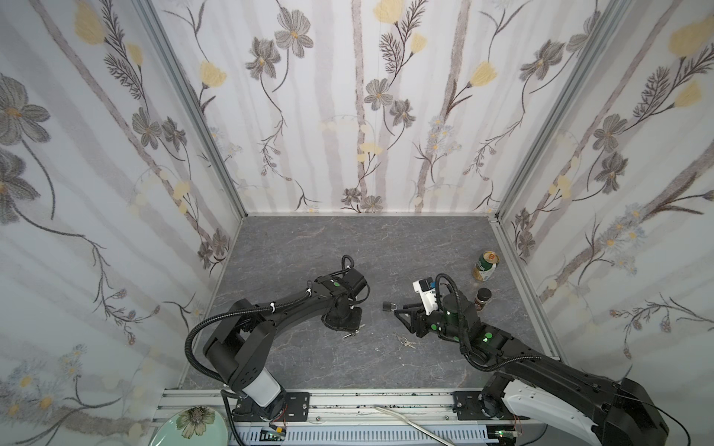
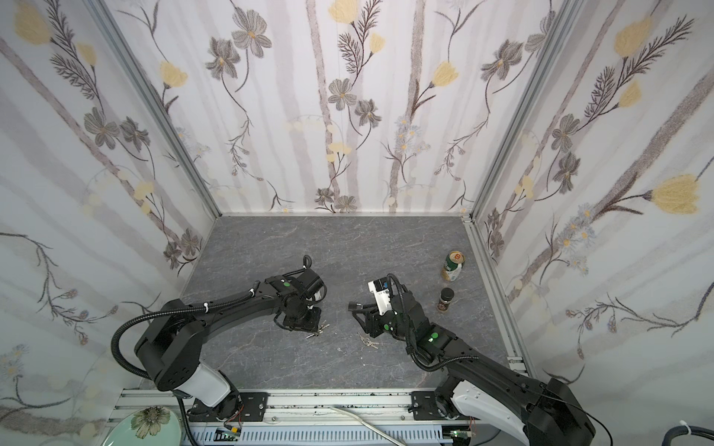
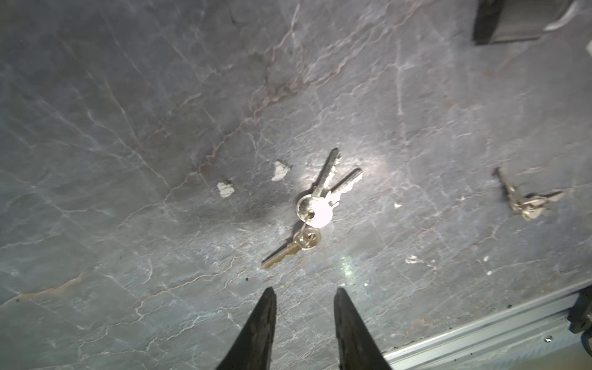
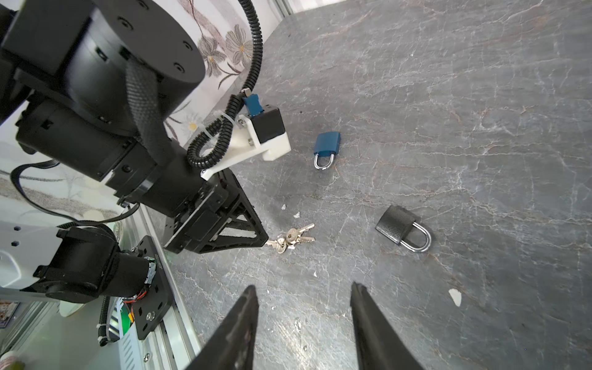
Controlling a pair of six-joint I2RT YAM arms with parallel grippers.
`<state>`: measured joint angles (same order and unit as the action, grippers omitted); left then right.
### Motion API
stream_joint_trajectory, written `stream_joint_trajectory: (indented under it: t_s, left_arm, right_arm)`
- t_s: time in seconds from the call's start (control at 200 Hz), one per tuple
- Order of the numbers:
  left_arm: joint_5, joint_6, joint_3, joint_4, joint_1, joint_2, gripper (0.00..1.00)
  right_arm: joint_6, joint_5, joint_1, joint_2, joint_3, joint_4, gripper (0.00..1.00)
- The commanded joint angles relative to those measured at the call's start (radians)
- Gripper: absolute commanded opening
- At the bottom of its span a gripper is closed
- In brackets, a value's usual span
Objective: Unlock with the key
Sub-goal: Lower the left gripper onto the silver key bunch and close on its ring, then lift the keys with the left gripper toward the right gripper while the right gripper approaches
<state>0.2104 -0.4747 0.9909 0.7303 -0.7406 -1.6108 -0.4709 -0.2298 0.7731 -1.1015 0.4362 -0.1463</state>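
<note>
**Left end effector** (image 3: 304, 293): The fingers stand a narrow gap apart. Nothing is between them. It points down at the counter (image 1: 309, 247).

**Key bunch** (image 3: 312, 208): Three keys on one ring lie flat on the counter, just beyond the left fingertips. In the right wrist view the bunch (image 4: 290, 238) lies right at the tip of the left end effector (image 4: 261, 240); whether they touch cannot be told. In both top views the bunch (image 1: 352, 333) shows at the near edge of that end effector.

**Second key bunch** (image 1: 405, 341): It lies on the counter near the first bunch, in front of the right arm's wrist, and touches neither end effector.

**Right end effector** (image 4: 302, 288): The fingers stand moderately apart and hold nothing. It points toward the middle of the counter.

**Black padlock** (image 4: 402, 232): It lies flat on the counter beyond the right fingertips, with its shackle appearing closed. In both top views it (image 1: 389, 307) lies just past those fingertips.

**Blue padlock** (image 4: 326, 145): It lies flat farther out, near the left arm's wrist camera, with its shackle appearing closed.

**Other items**: A can (image 1: 487, 265) and a jar (image 1: 483, 299) stand upright near the counter's right edge.
</note>
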Motion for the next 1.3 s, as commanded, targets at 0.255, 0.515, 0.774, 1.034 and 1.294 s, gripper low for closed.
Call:
stream_joint_trajectory:
  t_s: [0.255,0.515,0.774,1.034,1.294]
  left_arm:
    - [-0.005,-0.071,-0.037,-0.138,0.000,-0.045,0.22]
    - [-0.016,-0.074,-0.031,-0.148,-0.001,-0.088,0.08]
    - [-0.043,-0.022,0.007,-0.072,-0.002,-0.042,0.00]
    - [-0.007,0.133,0.134,0.086,-0.013,0.074,0.00]
    - [0.125,0.314,0.276,0.225,-0.069,0.179,0.00]
  right_arm:
    - [-0.041,-0.013,0.002,0.002,-0.033,-0.078,0.47]
    - [-0.056,-0.010,0.002,0.006,-0.054,-0.095,0.46]
    - [-0.054,-0.009,0.002,-0.011,-0.065,-0.106,0.44]
    - [0.064,-0.074,0.007,0.020,-0.069,-0.143,0.49]
    - [0.288,-0.180,0.028,0.141,-0.088,-0.244,0.62]
